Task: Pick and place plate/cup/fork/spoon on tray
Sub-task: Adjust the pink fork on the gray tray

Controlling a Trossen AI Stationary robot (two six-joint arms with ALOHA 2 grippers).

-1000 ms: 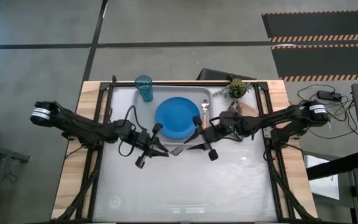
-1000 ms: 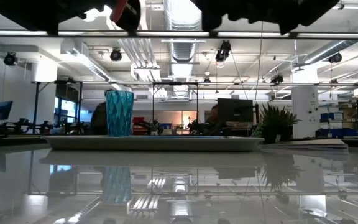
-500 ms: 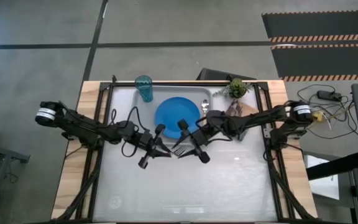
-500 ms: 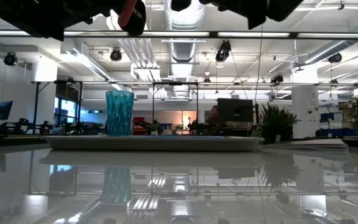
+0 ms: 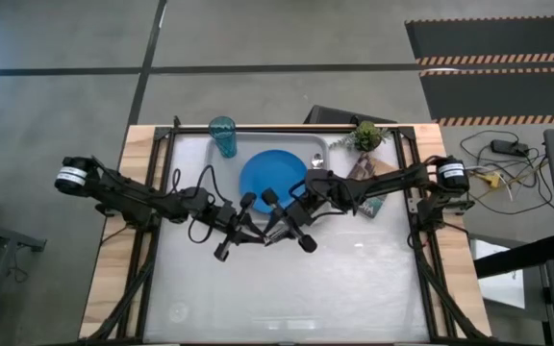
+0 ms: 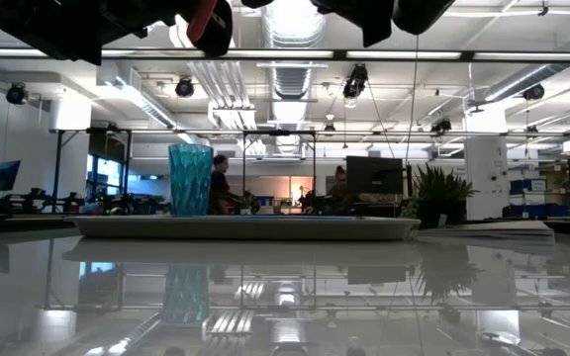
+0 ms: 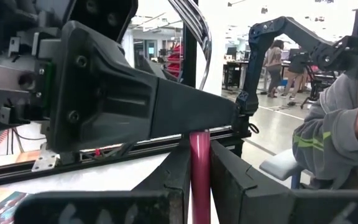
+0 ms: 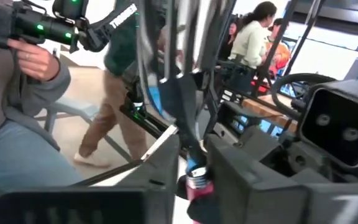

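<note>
The left tool (image 5: 246,234) is still holding its place above the desk (image 5: 354,279), pinched on the fork (image 7: 199,177) by its pink-red handle. The right tool (image 5: 282,223) is sliding in toward it – now closing around the fork, whereas a second ago it was hanging farther right, beside the blue plate (image 5: 273,180) on the tray (image 5: 200,159).

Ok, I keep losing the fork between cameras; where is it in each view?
High: fork between left gripper and right gripper, near the plate.
Low: red handle at top, left of centre.
Left wrist: pink handle between its fingers.
Right wrist: pink end close ahead.
Landmark: tray, high and low.
</note>
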